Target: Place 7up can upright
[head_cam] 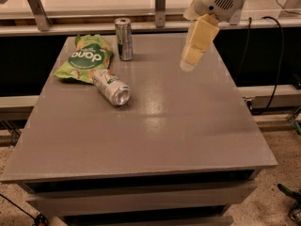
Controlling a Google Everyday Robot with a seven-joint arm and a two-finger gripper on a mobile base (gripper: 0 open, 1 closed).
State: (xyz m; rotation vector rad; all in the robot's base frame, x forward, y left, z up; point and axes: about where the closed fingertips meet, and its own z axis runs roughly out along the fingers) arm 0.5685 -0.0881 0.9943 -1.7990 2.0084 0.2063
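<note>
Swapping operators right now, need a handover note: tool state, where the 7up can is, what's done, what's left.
Tool: in the air over the far right part of the table, no can in it, well away from the 7up can.
7up can: lying on its side on the left half of the table, shiny top facing the near right, other end at the edge of the green chip bag.
Slim dark can: upright behind it near the far edge; not the target.
Done: nothing yet, the 7up can is untouched.
Left: reach across to it, grasp it, stand it upright on the table.
</note>
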